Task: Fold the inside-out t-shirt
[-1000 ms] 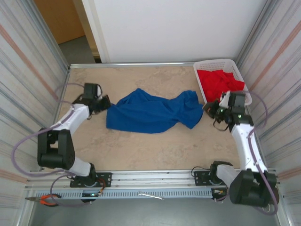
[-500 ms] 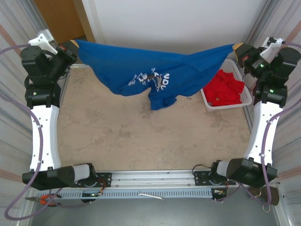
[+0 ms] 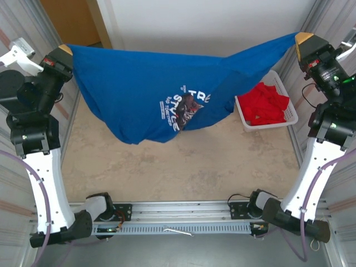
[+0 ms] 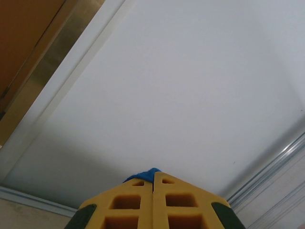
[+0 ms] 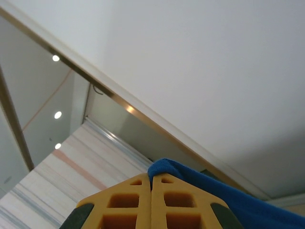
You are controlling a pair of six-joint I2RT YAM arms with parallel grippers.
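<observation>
Currently catalogued, item by item.

Left pincer (image 3: 65, 49): raised high at the left side. Its yellow fingers are pressed together on one upper corner of the t-shirt (image 3: 139, 83). In its own wrist view the left pincer (image 4: 153, 174) shows both pads meeting along a shut seam, and a small tuft of the blue t-shirt (image 4: 144, 172) pokes out just past the tips.

Right pincer (image 3: 305, 39): raised high at the right side, pinching the opposite upper corner. In its wrist view the right pincer (image 5: 151, 176) is likewise clamped tight, and the t-shirt (image 5: 228, 198) trails away from the tips to the right and downward.

T-shirt: royal blue, slung as a sagging sheet between the two pincers and held off the table (image 3: 183, 161). Most of the cloth hangs on the left pincer's side. It narrows to a taut band toward the right pincer.

Printed graphic (image 3: 186, 105): white and light blue with a darker centre, on the face toward the overhead camera, below and roughly midway between the pincers. The letters "TR" are legible on the top line, and the line beneath appears to read "STYLE". The smaller lettering is too small to read.

Red garment (image 3: 267, 103): crumpled inside a white basket (image 3: 288, 120), below the right pincer. The shirt's drape overlaps the basket's left corner in the overhead view.
</observation>
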